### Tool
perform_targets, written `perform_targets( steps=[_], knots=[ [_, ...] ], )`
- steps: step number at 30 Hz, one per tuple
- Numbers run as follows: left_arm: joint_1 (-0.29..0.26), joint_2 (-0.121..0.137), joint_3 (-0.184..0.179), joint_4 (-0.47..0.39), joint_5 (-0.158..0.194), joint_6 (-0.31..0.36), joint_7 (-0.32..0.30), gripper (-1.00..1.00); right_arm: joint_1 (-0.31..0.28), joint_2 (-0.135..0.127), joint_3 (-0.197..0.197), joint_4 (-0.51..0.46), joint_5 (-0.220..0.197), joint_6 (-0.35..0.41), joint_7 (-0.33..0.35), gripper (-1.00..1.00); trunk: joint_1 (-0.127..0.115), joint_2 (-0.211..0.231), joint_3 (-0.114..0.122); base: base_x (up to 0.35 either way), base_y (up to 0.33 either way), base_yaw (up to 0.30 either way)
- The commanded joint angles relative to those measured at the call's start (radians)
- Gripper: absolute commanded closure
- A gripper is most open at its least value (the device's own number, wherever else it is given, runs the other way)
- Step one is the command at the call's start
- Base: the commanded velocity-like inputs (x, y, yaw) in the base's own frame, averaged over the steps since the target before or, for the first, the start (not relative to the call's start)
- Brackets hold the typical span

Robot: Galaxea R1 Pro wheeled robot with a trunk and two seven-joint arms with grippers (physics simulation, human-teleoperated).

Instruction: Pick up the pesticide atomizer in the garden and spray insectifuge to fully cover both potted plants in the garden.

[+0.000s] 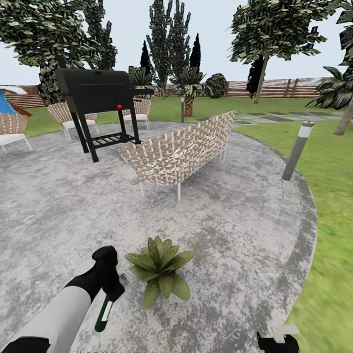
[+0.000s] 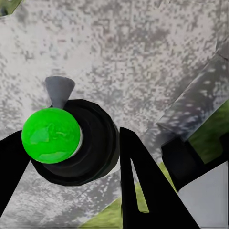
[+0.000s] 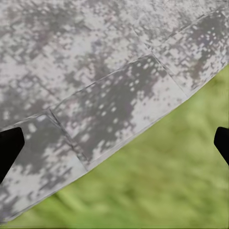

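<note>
One potted plant [image 1: 161,270] sits on the mottled grey patio [image 1: 230,230] close in front of the robot, its pointed green leaves spread low; its pot is hidden under the leaves. Just beside it, on its left, the left gripper [image 1: 112,289] hangs from a white-and-black forearm, its dark fingers [image 2: 143,191] clamped around the pesticide atomizer [image 2: 67,140] — in the left wrist view a black round body with a bright green cap and a small grey nozzle, held over the paving. At the near right edge of the head view the right gripper [image 1: 278,340] peeks in above the patio's rim; in the right wrist view its two black fingertips [image 3: 8,145] stand wide apart with nothing between them, paving and grass [image 3: 157,191] below. Farther off stands a woven bench [image 1: 181,152], a grey bollard lamp [image 1: 297,149] at the lawn's edge, then a black barbecue grill [image 1: 98,98] and woven chairs [image 1: 139,110] — beyond them trees and a brown slatted fence [image 1: 274,89].
</note>
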Motion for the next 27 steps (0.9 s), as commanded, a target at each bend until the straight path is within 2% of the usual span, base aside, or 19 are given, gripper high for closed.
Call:
perform_targets(
  steps=[1, 5, 11, 23, 27],
  knots=[
    [0.000, -0.001, -0.004, -0.001, -0.008, 0.006, -0.010, 1.00, -0.001, 0.000, -0.005, 0.002, 0.011, -0.003, -0.006, -1.00, 0.000, 0.000, -0.001, 0.000, 0.000, 0.265],
    [0.004, -0.006, -0.007, -0.001, -0.012, 0.006, -0.013, 1.00, -0.001, 0.000, -0.005, 0.002, 0.011, -0.003, -0.006, -1.00, 0.000, 0.000, -0.001, 0.124, -0.120, 0.263],
    [0.003, -0.006, -0.004, -0.002, -0.010, 0.008, -0.013, 1.00, -0.001, 0.000, -0.005, 0.002, 0.011, -0.003, -0.006, -1.00, 0.000, 0.000, -0.001, 0.243, -0.093, 0.030],
    [-0.049, -0.013, -0.004, -0.003, -0.013, 0.008, -0.014, 1.00, -0.001, 0.000, -0.005, 0.002, 0.011, -0.003, -0.006, -1.00, 0.000, 0.000, -0.001, 0.012, -0.001, 0.228],
    [-0.051, -0.018, -0.004, -0.003, -0.012, 0.009, -0.015, 1.00, -0.001, -0.001, -0.005, 0.002, 0.012, -0.003, -0.006, -1.00, 0.000, 0.000, -0.001, 0.150, -0.065, 0.042]
  ],
)
